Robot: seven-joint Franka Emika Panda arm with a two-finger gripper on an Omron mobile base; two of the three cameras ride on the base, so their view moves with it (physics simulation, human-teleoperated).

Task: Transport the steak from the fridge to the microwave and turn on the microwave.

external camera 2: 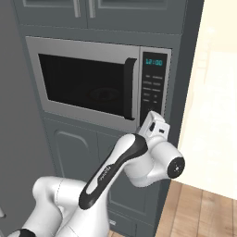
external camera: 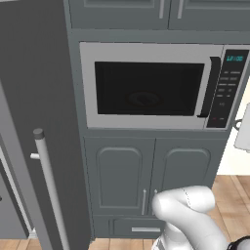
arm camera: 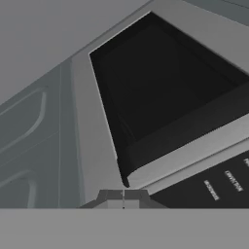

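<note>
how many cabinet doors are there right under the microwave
2. The left cabinet door and the right cabinet door sit side by side directly below the microwave. The robot arm covers the lower part of the right one.

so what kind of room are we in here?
Looks like a home kitchen: a built-in microwave set in grey cabinetry, a tall grey fridge with a bar handle beside it, and wood flooring.
</note>
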